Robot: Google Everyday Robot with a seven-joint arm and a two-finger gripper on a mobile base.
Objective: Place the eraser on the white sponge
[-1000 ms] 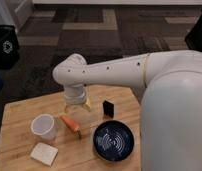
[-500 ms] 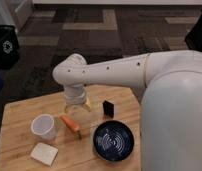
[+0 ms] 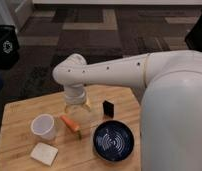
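Over the table (image 3: 19,117), hand (image 3: 77,108) near eraser (image 3: 108,108)

At frame centre the white arm's (image 3: 109,70) gripper (image 3: 77,116) hangs over the light wooden table (image 3: 16,120), high up behind the orange carrot-shaped piece (image 3: 70,123), with the small black rectangular eraser (image 3: 108,108) standing to its right, the translucent white cup (image 3: 44,127) left, the flat off-white square sponge (image 3: 44,153) lower left and the dark round bowl (image 3: 113,141) lower centre.

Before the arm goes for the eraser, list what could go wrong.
1. The gripper hangs high up behind the carrot, beside the eraser, which stands upright; a nudge on approach could tip it.
2. The carrot and the cup lie between the eraser and the white sponge; a low carry might hit them.
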